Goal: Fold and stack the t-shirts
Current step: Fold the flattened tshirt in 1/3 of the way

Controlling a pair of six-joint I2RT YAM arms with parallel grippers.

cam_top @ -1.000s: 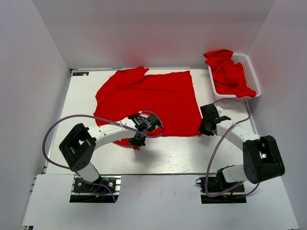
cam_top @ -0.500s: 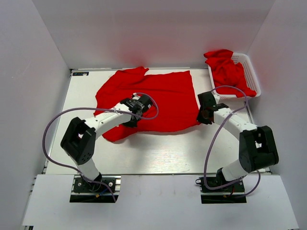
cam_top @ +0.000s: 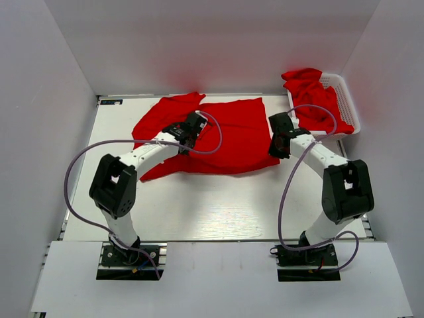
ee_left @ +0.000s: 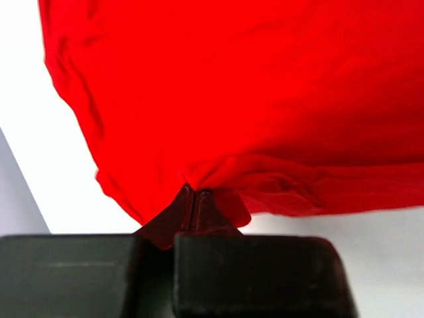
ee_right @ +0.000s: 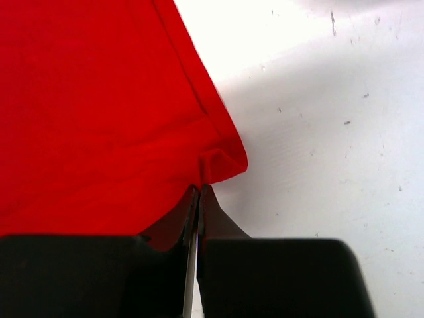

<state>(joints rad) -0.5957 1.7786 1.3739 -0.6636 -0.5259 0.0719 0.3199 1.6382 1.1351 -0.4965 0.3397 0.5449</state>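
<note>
Cloth of one red t-shirt (cam_top: 232, 132) lies spread on the far half of the white bench (cam_top: 218, 205), with a sleeve pointing toward the far left corner. The left jaws are pressed together and pinch a bunched fold of its edge. In the left wrist view the wrinkled cloth fans out from their tips. From above, these jaws sit over the left part of the shirt. The right jaws are also pressed together, pinching a small folded corner at the shirt's right edge, with bare bench just beside it. Crumpled red t-shirts (cam_top: 311, 99) fill the white lattice basket (cam_top: 354, 109) at the far right corner, apart from the spread one.
</note>
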